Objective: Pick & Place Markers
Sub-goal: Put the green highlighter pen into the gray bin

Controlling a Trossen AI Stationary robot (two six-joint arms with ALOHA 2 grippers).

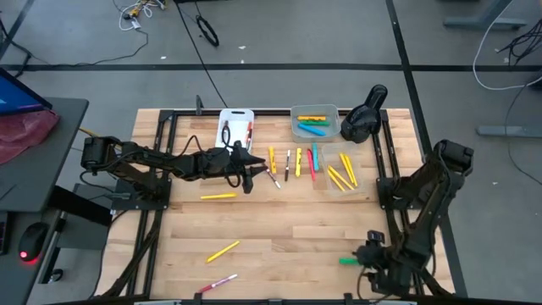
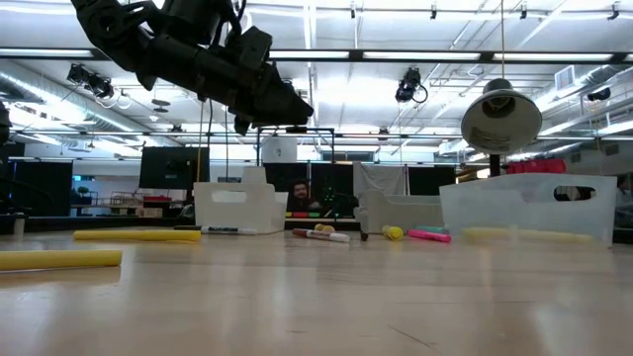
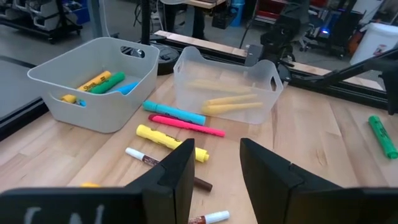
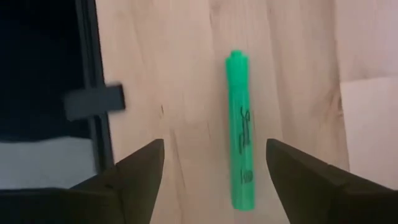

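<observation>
Markers lie scattered on the wooden table: a cluster (image 1: pixel 296 161) at the middle far side, a yellow one (image 1: pixel 218 196), another yellow one (image 1: pixel 223 251) and a pink-white one (image 1: pixel 218 281) near the front. My left gripper (image 1: pixel 254 174) hangs open above the table next to the cluster. Its wrist view shows a yellow marker (image 3: pixel 171 142), a pink one (image 3: pixel 186 126) and a teal one (image 3: pixel 176 113) ahead of its open fingers (image 3: pixel 214 168). My right gripper (image 1: pixel 366 257) is open at the near right. A green marker (image 4: pixel 241 155) lies flat on the wood between its fingers, untouched.
A grey bin (image 1: pixel 315 121) holds yellow, green and blue markers. A clear bin (image 1: pixel 343 169) holds yellow ones, and a white bin (image 1: pixel 236 127) holds dark and red ones. A dark lamp-like object (image 1: pixel 364 114) stands at the far right. The black frame rail (image 4: pixel 93 93) runs beside the green marker.
</observation>
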